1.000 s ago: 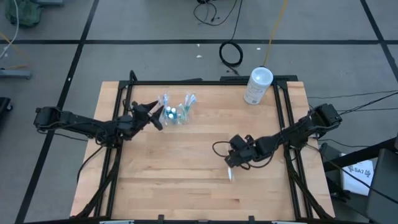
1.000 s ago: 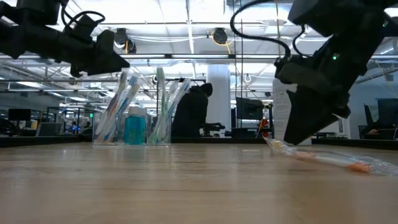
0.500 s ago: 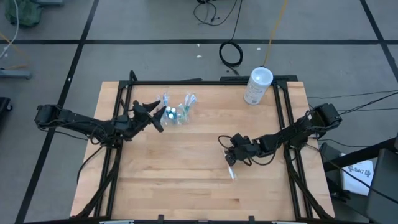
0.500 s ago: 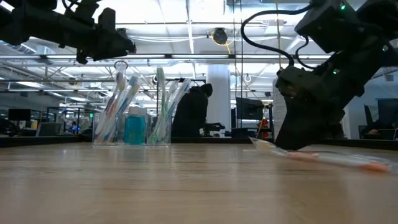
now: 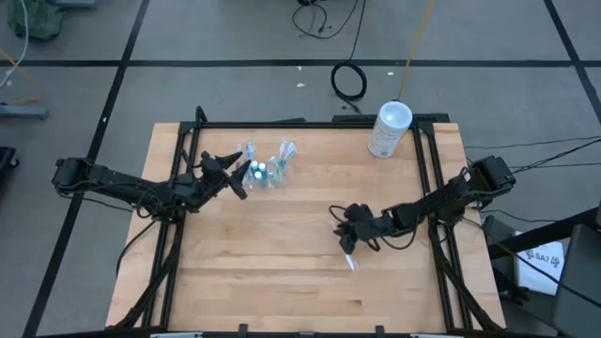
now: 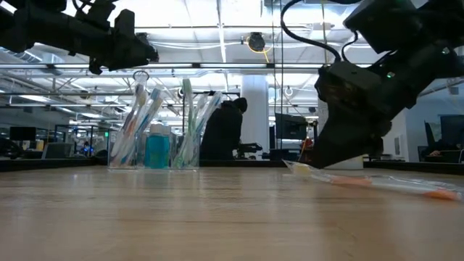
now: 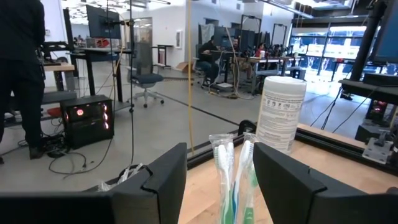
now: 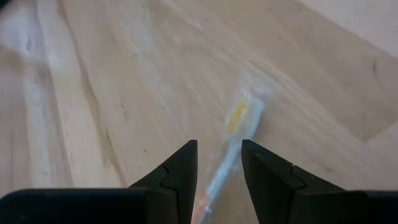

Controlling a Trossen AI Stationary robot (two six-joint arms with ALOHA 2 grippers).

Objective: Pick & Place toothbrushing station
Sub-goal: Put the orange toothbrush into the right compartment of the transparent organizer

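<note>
The clear plastic cup (image 5: 268,169) stands on its base at the table's far left with toothbrushes and white-capped blue bottles in it; it also shows in the low view (image 6: 154,138). My left gripper (image 5: 242,174) is open and hangs just left of the cup, above its top (image 6: 141,54). Wrapped toothbrushes (image 7: 231,180) show between its fingers. My right gripper (image 5: 349,235) is open and low over a wrapped toothbrush (image 5: 350,259) that lies flat on the table (image 6: 377,183). Its fingers (image 8: 180,165) stand on either side of that toothbrush (image 8: 239,118). My right gripper comes slanting down from the table's right, with its fingers on either side of one end of the wrapped toothbrush (image 8: 227,155) and along it. The toothbrush lies flat on the table. I cannot tell whether the fingers touch it.
A white cylindrical canister (image 5: 389,130) stands at the far right corner and shows beyond the cup in the left wrist view (image 7: 283,112). Black frame rails (image 5: 427,169) run along the table's sides. Bare wood (image 5: 272,263) lies between the arms and toward the near edge.
My right gripper has gone a little toward the table's left, low over the wrapped toothbrush. The toothbrush has shifted slightly on the table. My left gripper has risen a little beside the cup and then kept still.
</note>
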